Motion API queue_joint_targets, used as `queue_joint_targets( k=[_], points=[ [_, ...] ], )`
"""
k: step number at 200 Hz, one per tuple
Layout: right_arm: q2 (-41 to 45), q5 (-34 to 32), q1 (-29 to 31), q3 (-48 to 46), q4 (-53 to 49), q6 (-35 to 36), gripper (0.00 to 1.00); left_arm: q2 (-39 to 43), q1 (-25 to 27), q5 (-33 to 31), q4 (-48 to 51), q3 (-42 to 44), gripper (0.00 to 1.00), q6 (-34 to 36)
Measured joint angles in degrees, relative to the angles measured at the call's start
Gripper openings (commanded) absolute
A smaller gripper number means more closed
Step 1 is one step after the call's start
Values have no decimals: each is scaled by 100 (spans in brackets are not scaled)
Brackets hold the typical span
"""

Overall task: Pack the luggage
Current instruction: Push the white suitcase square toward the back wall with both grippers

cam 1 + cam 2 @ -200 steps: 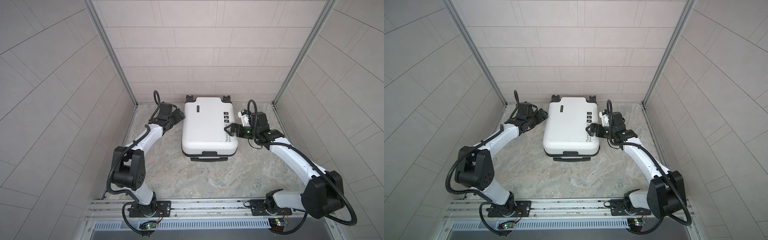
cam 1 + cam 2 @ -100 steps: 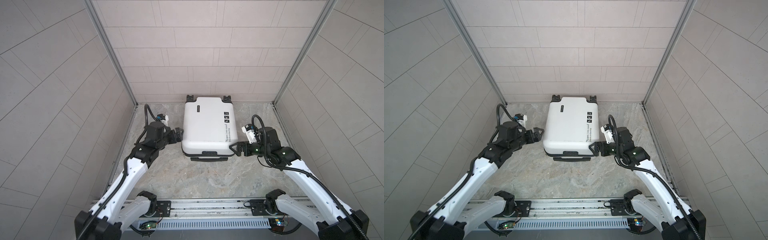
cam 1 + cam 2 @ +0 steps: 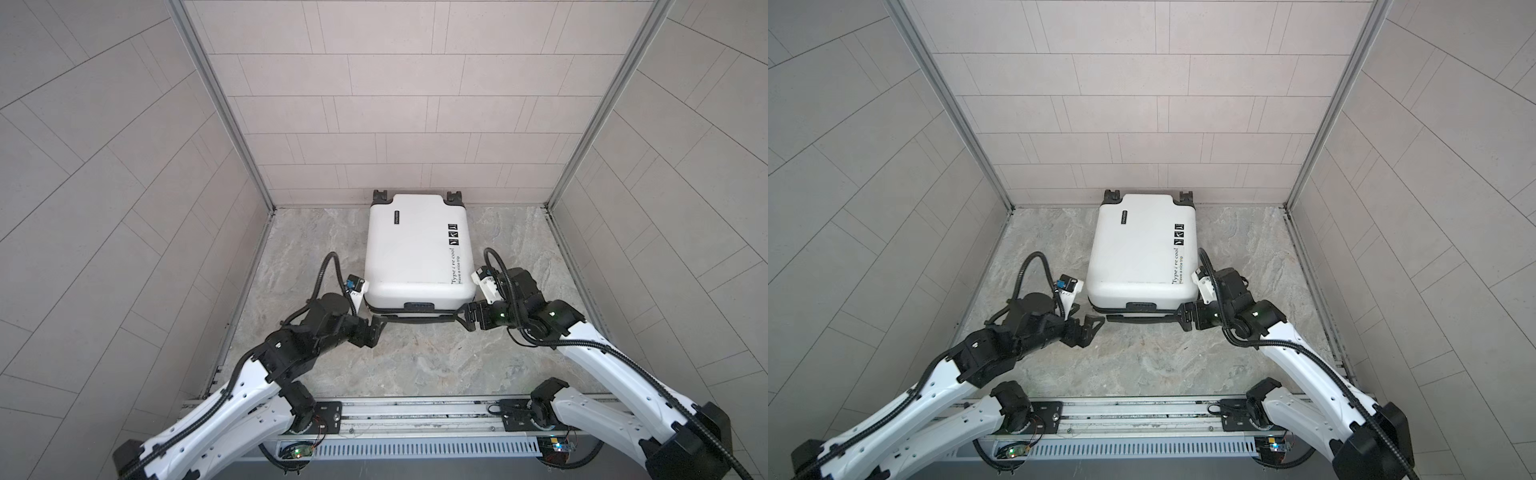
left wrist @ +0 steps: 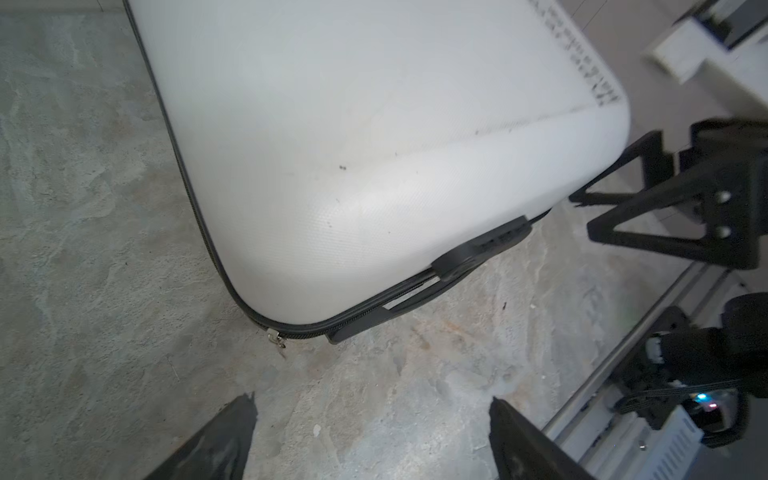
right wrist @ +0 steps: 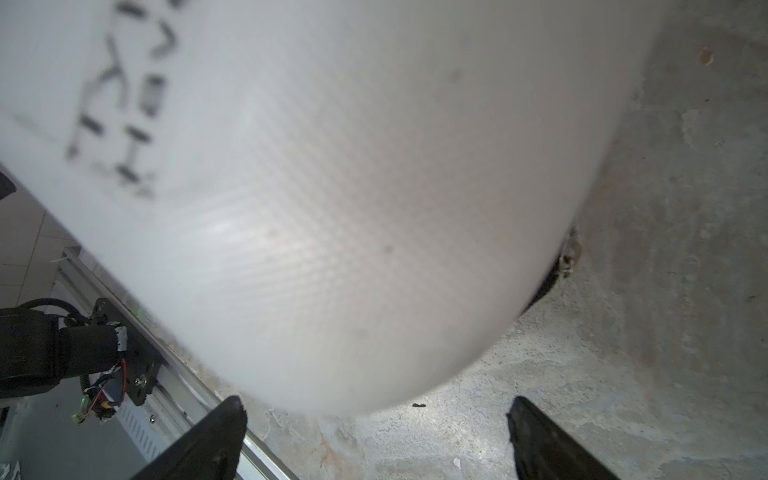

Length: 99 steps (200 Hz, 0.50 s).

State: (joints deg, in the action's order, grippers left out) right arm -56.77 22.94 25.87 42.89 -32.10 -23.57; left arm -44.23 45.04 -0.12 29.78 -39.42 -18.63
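Reaching forward and low from the rail (image 3: pixel 415 409) at the near edge, both arms bend at the elbow and turn their wrists inward, so they face each other across the near end of the suitcase (image 3: pixel 415 249). The left end effector (image 3: pixel 374 330) hangs just off the near left corner of the suitcase. Its jaws are spread wide and grip nothing. The right end effector (image 3: pixel 463 320) sits at the near right corner, also wide open and empty. Its tips are very close to the black bar under the suitcase's near edge, but I cannot tell whether they touch it.

The surface (image 3: pixel 415 365) is grey with a marbled stone pattern. Pale tiled walls (image 3: pixel 395 104) close it in on three sides, with metal posts (image 3: pixel 224 104) at the back corners.

The suitcase lies flat and closed in the middle of the surface, white shell up. Its wheels (image 3: pixel 380 195) are against the back wall and its black handle (image 3: pixel 419 306) faces the rail, between the two end effectors. In the left wrist view a zipper pull (image 4: pixel 276 336) hangs at the near left corner, apart from the fingertips.
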Motion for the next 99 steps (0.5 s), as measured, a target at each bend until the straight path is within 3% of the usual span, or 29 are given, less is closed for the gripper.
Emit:
queue_joint_targets(
  k=[43,99],
  points=[
    [-522,-184,0,363,166,24,100,-1014,37,-920,-212,0,94,334],
    [-841,-271,28,581,149,59,100,-1720,37,-1344,-890,-262,94,612]
  ],
)
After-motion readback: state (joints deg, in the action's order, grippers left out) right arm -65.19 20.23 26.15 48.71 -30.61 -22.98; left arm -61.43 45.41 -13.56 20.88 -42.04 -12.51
